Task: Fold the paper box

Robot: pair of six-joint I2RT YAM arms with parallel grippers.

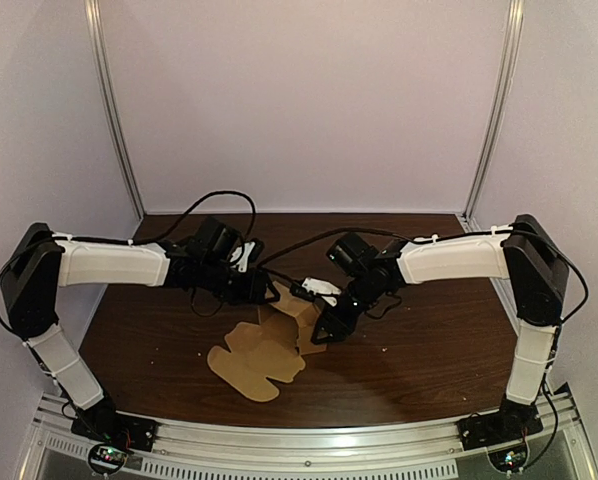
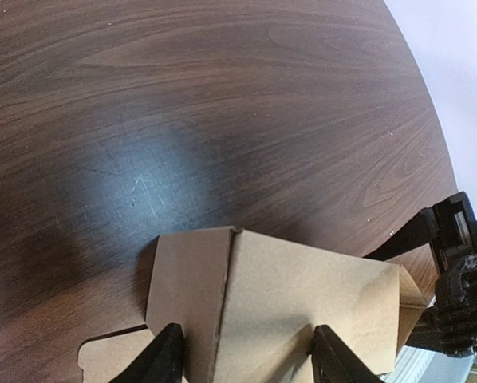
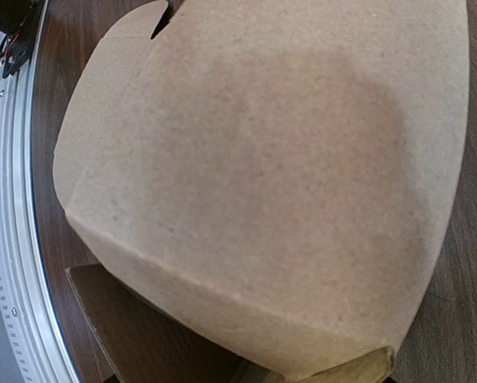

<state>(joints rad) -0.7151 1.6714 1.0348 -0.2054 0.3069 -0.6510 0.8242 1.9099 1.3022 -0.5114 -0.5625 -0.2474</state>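
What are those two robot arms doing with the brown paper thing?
They are folding a paper box on the wooden table. The left hand and the right hand meet at its far end, where some walls already stand up. The near flaps lie flat. The left hand's fingers sit spread on either side of a raised fold. The right hand's camera is so close to the cardboard that its fingers are hidden.

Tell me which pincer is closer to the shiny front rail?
Right. The right pincer sits closer to the rail, at the box's right; the left pincer is farther back.
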